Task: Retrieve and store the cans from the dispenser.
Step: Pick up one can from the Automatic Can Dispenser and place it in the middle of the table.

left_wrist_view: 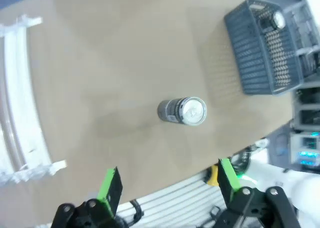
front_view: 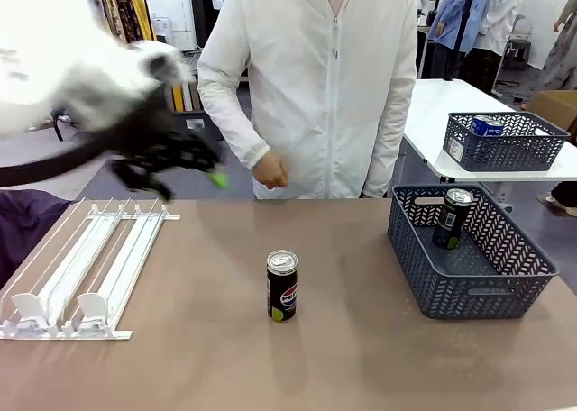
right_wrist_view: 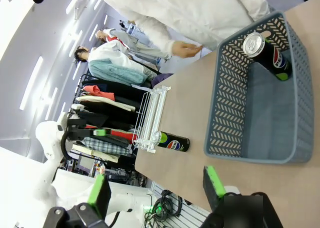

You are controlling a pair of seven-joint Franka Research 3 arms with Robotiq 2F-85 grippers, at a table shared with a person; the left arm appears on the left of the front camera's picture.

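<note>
Above dispenser [front_view: 86, 271], blurred left gripper [front_view: 176, 172]; jaws apart.

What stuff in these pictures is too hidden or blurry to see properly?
- Left tool, front view: smeared by motion blur, so its fingers can't be made out there.
- Cans in the far basket, front view: too small and mesh-covered to count.
- Dispenser, left wrist view: cut off by the picture's left edge.
</note>
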